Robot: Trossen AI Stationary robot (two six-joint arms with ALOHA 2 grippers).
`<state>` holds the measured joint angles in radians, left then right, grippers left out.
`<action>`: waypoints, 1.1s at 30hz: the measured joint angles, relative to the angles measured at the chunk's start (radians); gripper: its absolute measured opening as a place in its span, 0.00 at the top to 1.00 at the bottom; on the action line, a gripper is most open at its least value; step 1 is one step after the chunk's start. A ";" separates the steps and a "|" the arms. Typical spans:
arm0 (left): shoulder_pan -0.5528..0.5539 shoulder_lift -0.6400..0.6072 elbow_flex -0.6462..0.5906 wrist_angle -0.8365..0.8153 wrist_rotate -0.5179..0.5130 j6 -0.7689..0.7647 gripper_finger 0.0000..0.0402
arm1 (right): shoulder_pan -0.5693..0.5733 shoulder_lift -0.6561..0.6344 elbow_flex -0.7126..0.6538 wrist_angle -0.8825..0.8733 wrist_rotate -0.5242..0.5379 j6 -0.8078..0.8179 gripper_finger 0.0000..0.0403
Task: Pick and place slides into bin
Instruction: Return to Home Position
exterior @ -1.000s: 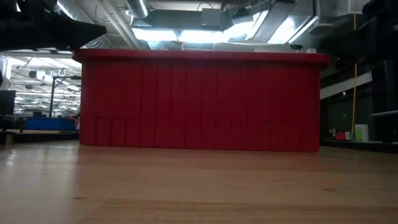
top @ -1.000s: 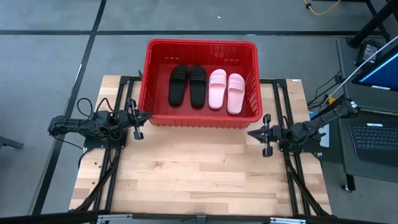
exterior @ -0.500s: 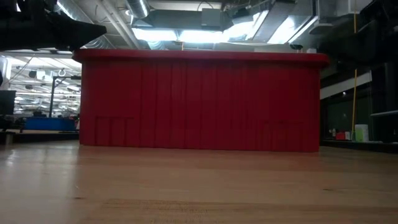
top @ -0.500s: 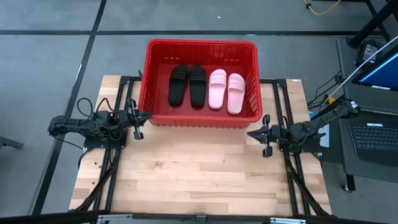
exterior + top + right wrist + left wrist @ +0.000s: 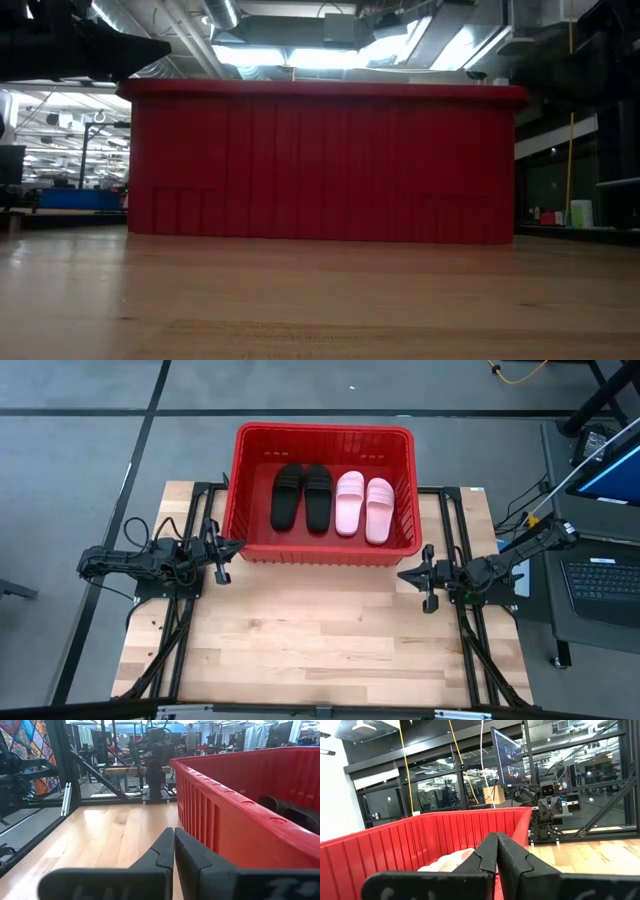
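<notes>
**Bin** (image 5: 322,430): one red plastic basket with ribbed walls. It stands at the far middle of the wooden surface (image 5: 320,635). In the low view its near wall (image 5: 320,165) fills the centre and hides whatever is inside.

**Slides, four, all inside the bin:** they lie flat on its floor in one row, side by side, straps up.
- Black slides (image 5: 302,497): two, touching each other, in the bin's left half.
- Pink slides (image 5: 364,507): two, touching each other, in the right half. The inner one lies just beside the nearer black slide, and the outer one lies close to the right wall.

**Left hand** (image 5: 222,552): raised over the left side of the surface, just beside the bin's near left corner and pointing toward the middle. In the left wrist view its fingers (image 5: 487,852) are pressed together along their length and hold nothing. The bin wall and a pale pink slide show beyond them.

**Right hand** (image 5: 422,577): raised over the right side of the surface, near the bin's near right corner and pointing inward. In the right wrist view its fingers (image 5: 165,847) are closed against each other and empty, alongside the bin's outer wall.
</notes>
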<state>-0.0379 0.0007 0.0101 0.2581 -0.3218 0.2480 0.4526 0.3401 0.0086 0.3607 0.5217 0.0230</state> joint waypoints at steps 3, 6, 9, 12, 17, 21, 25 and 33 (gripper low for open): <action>0.000 0.000 0.000 0.000 0.000 0.000 0.98 | 0.000 -0.001 0.000 0.000 0.000 0.014 0.96; 0.000 0.000 0.000 0.000 0.000 0.000 0.98 | 0.000 -0.005 0.000 -0.001 0.000 -0.001 0.96; 0.000 0.000 0.000 0.000 0.000 0.000 0.98 | -0.020 -0.024 0.000 -0.035 -0.005 -0.004 0.96; 0.000 0.000 0.000 0.000 0.000 0.000 0.99 | -0.063 -0.072 0.000 -0.111 -0.003 0.027 0.96; 0.000 0.000 0.000 0.000 0.000 0.000 0.98 | -0.131 -0.190 0.000 -0.249 -0.146 0.041 0.96; 0.000 0.000 0.000 0.000 0.000 0.000 0.98 | -0.177 -0.271 0.000 -0.268 -0.245 0.024 0.96; 0.000 0.000 0.000 0.000 0.000 0.000 0.99 | -0.211 -0.323 0.000 -0.269 -0.262 0.031 0.96; 0.000 0.000 0.000 0.000 0.000 0.000 0.98 | -0.224 -0.336 0.000 -0.270 -0.262 -0.014 0.96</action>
<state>-0.0378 0.0006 0.0101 0.2581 -0.3214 0.2481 0.2291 0.0036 0.0086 0.0910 0.2596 0.0091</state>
